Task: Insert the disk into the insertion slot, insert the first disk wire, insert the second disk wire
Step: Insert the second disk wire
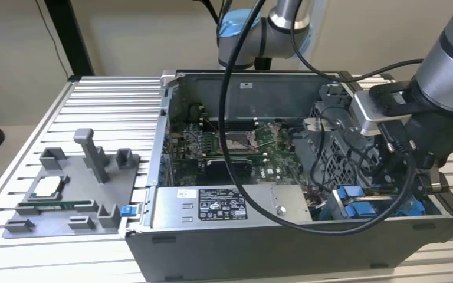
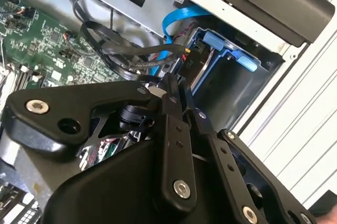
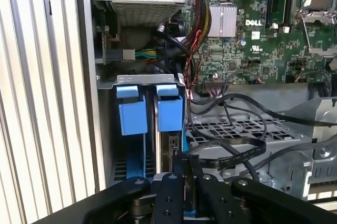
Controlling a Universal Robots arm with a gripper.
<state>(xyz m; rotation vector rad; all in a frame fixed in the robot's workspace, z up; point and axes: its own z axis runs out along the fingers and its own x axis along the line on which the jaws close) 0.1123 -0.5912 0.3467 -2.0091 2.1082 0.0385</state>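
The disk (image 3: 167,147) stands on edge inside the insertion slot (image 3: 145,79), between the blue tabs (image 3: 131,114). In the second wrist view the disk's (image 2: 196,70) end shows inside its blue frame. My gripper (image 3: 188,162) hangs just above the disk's end, its fingers (image 2: 171,89) drawn close together. A flat black disk wire (image 3: 231,153) runs in to the fingertips and appears pinched between them. A blue ribbon wire (image 2: 174,19) curves down beside the bay. In the exterior view the arm's wrist (image 1: 415,135) reaches down into the case's near corner at the slot (image 1: 368,206).
The open case holds the green motherboard (image 1: 226,147), a grey box with a sticker (image 1: 219,206) and a perforated cage (image 3: 231,129) draped with black cables. A coloured wire bundle (image 3: 196,23) lies near the bay. A grey parts fixture (image 1: 69,188) sits on the slatted table.
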